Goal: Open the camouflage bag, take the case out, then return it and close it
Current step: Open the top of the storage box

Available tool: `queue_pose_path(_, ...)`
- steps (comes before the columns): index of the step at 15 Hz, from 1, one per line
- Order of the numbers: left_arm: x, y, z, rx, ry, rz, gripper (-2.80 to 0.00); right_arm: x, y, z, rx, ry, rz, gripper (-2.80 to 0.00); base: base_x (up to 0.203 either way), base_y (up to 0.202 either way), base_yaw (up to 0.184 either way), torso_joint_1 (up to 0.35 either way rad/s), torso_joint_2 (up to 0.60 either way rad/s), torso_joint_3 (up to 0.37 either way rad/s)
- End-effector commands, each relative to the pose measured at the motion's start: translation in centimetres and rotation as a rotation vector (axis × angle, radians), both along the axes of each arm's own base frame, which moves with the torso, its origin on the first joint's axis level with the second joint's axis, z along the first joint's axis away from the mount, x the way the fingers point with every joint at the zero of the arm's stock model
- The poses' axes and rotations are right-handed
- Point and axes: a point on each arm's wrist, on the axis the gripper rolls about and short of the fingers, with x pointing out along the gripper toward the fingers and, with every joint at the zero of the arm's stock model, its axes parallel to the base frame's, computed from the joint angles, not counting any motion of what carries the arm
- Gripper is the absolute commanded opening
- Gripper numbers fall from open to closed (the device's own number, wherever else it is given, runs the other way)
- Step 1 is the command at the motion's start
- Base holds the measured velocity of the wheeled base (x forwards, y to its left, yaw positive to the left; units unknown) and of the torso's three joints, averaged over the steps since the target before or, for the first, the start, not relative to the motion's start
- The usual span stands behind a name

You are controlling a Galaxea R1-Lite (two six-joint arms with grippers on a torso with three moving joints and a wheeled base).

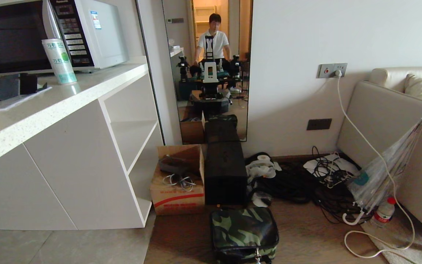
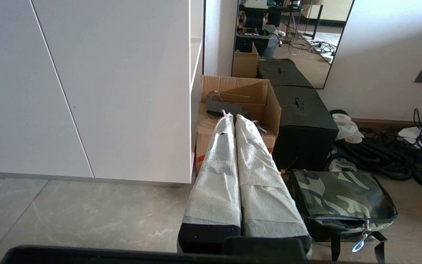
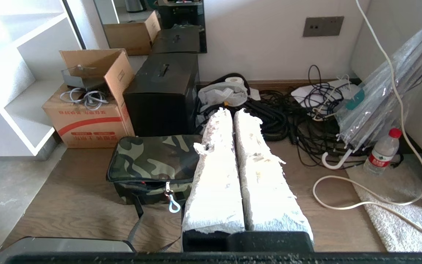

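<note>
We find the camouflage bag (image 1: 244,231) zipped shut on the wooden floor, near us, just in front of the taller black box (image 1: 225,172), with the cardboard box (image 1: 177,183) to the far left. It looks soft and yielding, so we judge the lid would sag; the zipper pull (image 3: 173,205) on its near side seems the place to pinch. Both the left gripper (image 2: 233,118) and right gripper (image 3: 232,112) hover with jaws together, empty.
</note>
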Motion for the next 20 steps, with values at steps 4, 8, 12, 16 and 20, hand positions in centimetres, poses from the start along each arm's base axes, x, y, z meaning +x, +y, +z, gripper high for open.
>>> queue_pose_path(4,0.07,0.00,-0.25,-0.003,0.008,0.001,-2.80,0.01,0.00,-0.02,0.000,0.002,0.001,-2.80,0.000,0.000,0.000,0.001,0.00,-0.054)
queue_pose_path(8,0.07,0.00,-0.25,-0.003,0.008,0.001,-2.80,0.01,0.00,-0.02,0.000,0.002,0.001,-2.80,0.000,0.000,0.000,0.002,0.01,-0.177)
queue_pose_path(12,0.06,0.00,-0.26,-0.003,0.008,0.001,-2.80,0.01,0.00,-0.02,0.000,0.002,0.001,-2.80,0.000,0.000,0.000,0.001,0.00,-0.194)
queue_pose_path(16,0.06,0.00,-0.26,-0.003,0.008,0.001,-2.80,0.01,0.00,-0.02,0.000,0.002,0.001,-2.80,0.000,0.000,0.000,0.002,0.00,-0.199)
queue_pose_path(20,0.07,0.00,-0.26,-0.003,0.009,0.001,-2.80,0.01,0.00,-0.02,0.000,0.002,0.001,-2.80,0.000,0.000,0.000,0.002,0.00,-0.199)
